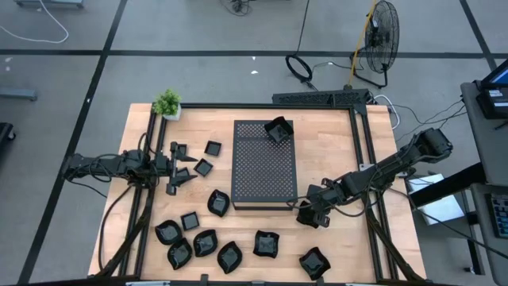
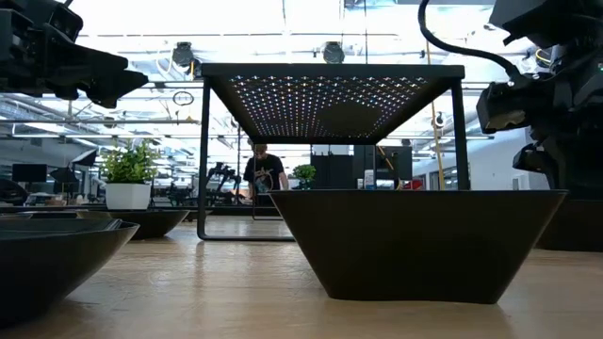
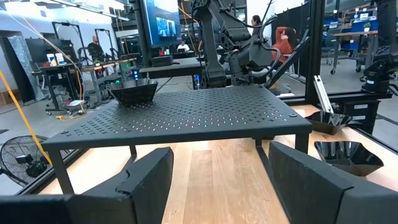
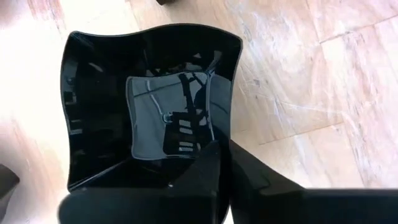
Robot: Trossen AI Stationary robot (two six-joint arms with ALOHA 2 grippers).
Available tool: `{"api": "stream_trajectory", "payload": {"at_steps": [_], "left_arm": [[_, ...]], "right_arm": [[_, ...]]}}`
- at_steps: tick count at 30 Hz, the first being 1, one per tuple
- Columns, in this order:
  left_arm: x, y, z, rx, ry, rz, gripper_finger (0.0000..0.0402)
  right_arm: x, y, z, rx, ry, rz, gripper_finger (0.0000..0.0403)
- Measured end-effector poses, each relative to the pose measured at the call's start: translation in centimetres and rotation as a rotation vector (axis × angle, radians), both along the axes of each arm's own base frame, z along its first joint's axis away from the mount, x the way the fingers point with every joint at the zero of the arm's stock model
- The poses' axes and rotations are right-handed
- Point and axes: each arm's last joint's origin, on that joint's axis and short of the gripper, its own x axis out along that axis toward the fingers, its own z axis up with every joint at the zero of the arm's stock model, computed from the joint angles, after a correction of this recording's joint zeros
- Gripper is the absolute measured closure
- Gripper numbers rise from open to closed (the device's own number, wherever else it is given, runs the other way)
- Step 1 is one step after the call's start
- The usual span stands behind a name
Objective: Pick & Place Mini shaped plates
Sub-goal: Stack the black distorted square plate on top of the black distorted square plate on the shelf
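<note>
Several glossy black mini plates lie on the wooden table near its near-left part (image 1: pixel 205 242). One more (image 1: pixel 278 129) sits on the far end of the dark perforated stand (image 1: pixel 264 163). My right gripper (image 1: pixel 309 213) is at the stand's near right corner, shut on a square wavy-rimmed plate (image 4: pixel 149 93). My left gripper (image 3: pixel 217 186) is open left of the stand, well above the table and pointing sideways toward the stand, touching nothing; small plates (image 1: pixel 204 168) lie beside it. My right gripper holds the square plate by one side of its rim (image 4: pixel 229 134), one finger (image 4: pixel 208 177) inside the bowl and the other outside. The fingers come from above, slanting down. The plate still rests on the table.
A small potted plant (image 1: pixel 167 103) stands at the table's far left corner. A black frame (image 1: pixel 262 107) runs along the table's edges. Another plate (image 1: pixel 314 262) lies near the near edge, right of the group. Bare wood shows right of the stand.
</note>
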Motion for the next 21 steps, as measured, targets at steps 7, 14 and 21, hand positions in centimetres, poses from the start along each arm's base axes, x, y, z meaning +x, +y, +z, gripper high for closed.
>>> {"api": "stream_trajectory", "payload": {"at_steps": [7, 14, 21], "left_arm": [[0.0, 0.0, 0.0, 0.0, 0.0, 0.0, 0.0133], [0.0, 0.0, 0.0, 0.0, -0.001, 0.0, 0.0133], [0.0, 0.0, 0.0, 0.0, 0.0, 0.0, 0.0133]], "right_arm": [[-0.2, -1.1, 1.2, 0.081, -0.008, -0.042, 0.0402], [-2.0, -2.7, 4.0, 0.127, -0.069, -0.145, 0.0402], [-5.4, -3.8, 6.4, 0.22, -0.062, -0.227, 0.0402]]}}
